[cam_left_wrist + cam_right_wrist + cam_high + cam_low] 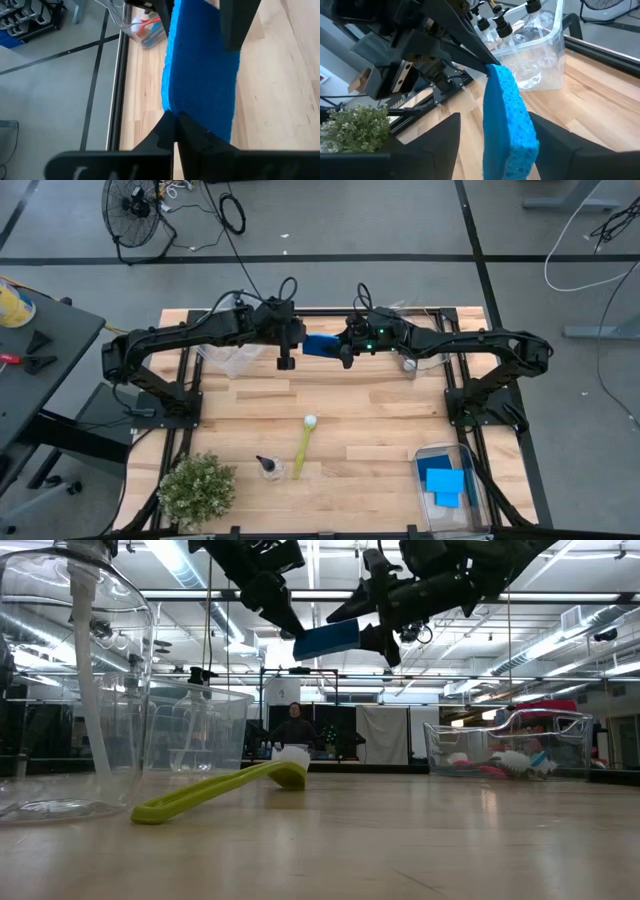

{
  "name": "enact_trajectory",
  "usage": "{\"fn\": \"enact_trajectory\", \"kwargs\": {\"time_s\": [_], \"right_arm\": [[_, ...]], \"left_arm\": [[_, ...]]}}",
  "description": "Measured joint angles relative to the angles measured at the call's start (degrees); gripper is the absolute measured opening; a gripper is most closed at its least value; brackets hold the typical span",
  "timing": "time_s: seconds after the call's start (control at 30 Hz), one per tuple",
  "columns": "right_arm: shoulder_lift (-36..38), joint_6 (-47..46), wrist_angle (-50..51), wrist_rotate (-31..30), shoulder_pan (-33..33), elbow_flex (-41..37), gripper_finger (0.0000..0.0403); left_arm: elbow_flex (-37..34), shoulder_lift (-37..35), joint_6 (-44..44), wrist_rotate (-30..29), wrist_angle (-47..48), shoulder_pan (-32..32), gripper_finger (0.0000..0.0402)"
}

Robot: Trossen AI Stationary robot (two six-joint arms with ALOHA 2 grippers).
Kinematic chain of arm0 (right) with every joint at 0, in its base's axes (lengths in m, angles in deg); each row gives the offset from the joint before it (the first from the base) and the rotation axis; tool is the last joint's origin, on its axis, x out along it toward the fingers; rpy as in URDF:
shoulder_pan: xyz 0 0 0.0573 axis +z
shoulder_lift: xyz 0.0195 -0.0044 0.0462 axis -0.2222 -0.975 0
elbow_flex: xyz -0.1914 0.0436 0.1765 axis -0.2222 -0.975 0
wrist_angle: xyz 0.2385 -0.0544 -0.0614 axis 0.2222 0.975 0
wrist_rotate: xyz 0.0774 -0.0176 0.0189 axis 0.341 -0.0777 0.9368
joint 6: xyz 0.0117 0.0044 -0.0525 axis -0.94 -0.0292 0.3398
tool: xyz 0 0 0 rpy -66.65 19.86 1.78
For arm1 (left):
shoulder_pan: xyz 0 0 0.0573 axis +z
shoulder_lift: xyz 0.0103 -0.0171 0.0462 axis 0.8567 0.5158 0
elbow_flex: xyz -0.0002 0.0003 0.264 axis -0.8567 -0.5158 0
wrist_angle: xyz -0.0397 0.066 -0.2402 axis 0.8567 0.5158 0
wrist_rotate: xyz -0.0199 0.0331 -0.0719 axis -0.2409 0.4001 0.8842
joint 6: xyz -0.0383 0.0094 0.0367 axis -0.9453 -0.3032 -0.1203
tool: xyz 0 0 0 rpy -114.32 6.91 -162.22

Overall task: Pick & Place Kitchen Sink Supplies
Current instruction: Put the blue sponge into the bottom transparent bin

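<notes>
Blue sponge (321,345), yellow-green brush (303,446)

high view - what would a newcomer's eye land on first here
A blue sponge hangs in mid-air over the table's far middle, pinched at one end by the shut left gripper, its other end between the right gripper fingers. Nearer, a yellow-green brush lies on the wood.
</notes>
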Motion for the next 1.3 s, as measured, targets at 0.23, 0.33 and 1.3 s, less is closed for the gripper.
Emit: {"fn": "enact_trajectory", "kwargs": {"time_s": [0.23, 0.33, 1.3], "right_arm": [[0.0, 0.17, -0.03, 0.49, 0.0, 0.0, 0.0189], [0.0, 0.36, -0.05, 0.47, 0.0, 0.0, 0.0166], [0.3, 8.75, 0.19, 4.7, -0.02, -0.09, 0.0008]], "left_arm": [[0.0, 0.0, -0.01, 0.0, 0.04, 0.02, 0.0006], [0.0, 0.0, -0.01, 0.0, 0.02, 0.02, 0.0005], [0.47, -0.04, -0.06, 5.21, 0.36, 0.03, 0.0027]]}}
